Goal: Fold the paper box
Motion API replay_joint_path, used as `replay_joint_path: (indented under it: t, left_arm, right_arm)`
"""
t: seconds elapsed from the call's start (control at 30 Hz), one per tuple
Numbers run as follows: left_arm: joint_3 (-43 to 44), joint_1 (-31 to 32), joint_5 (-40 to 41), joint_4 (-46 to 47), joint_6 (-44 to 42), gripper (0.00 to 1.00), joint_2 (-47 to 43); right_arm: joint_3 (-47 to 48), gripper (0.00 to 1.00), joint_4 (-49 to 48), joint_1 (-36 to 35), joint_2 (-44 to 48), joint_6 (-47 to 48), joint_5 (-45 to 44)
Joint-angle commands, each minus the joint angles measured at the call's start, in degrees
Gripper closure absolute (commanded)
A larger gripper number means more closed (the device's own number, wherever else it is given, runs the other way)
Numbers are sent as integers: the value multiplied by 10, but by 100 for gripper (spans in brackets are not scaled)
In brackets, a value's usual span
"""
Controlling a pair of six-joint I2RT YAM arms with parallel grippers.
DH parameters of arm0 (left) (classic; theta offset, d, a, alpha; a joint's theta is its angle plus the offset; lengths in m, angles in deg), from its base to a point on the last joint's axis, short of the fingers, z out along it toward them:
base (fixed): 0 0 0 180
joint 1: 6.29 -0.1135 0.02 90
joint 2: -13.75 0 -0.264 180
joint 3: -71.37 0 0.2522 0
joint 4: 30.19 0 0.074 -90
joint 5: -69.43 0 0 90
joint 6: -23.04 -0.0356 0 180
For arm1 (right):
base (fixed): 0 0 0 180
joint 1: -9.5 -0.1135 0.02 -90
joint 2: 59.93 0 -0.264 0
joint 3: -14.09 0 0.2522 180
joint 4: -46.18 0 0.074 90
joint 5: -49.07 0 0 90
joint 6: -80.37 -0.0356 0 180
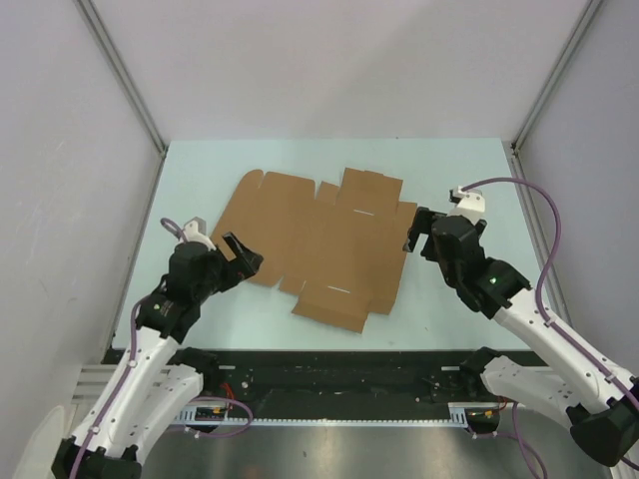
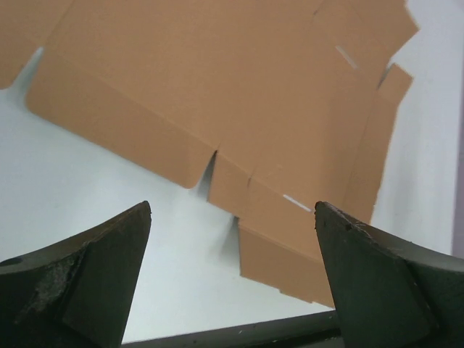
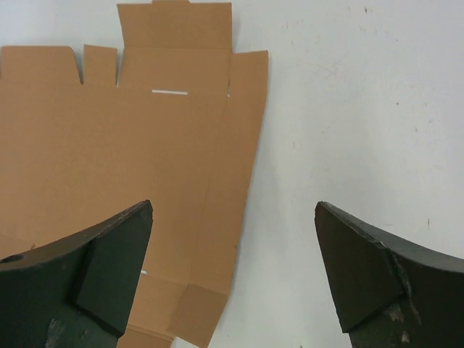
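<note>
Paper box: flat brown die-cut sheet, not yet folded, spread over the middle of the pale surface, turned a little askew to its edges. Flaps all round, lying down. Two short slits visible, one toward the far edge, one toward the near edge.

Left claw: spread wide, holding nothing, poised at the sheet's left side, toward the left edge of the surface. Not touching the cardboard.

Right claw: likewise wide and empty, at the sheet's right side. In the wrist view, one finger over cardboard, the other over bare surface.
</note>
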Motion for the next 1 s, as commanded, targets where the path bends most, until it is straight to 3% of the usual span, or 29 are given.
replay_joint_path:
  t: [0.0,0.07,0.13,0.2,0.33,0.43,0.67,0.97]
  left_arm:
    - [-47,63,-14,50,81,0,-64]
    - [-82,119,24,82,122,0,-86]
    - [-91,227,109,88,182,0,-85]
    - [-77,326,165,74,227,0,-48]
    - [-24,443,256,17,328,0,100]
    - [-38,472,253,30,396,1,117]
    - [-158,488,248,195,500,5,88]
    - [-172,498,250,349,521,10,202]
  right_arm:
    - [-11,0,-1,-1,0,-16,-1]
    - [-17,0,-2,-1,0,-19,-2]
    - [-21,0,0,-1,-1,-24,-5]
    - [-24,0,1,-1,0,-26,-8]
    - [-26,0,1,-1,0,-33,-10]
    - [-25,0,2,-2,6,-38,-10]
    - [-26,0,10,-2,12,-45,-12]
    - [-29,0,11,-2,13,-44,-13]
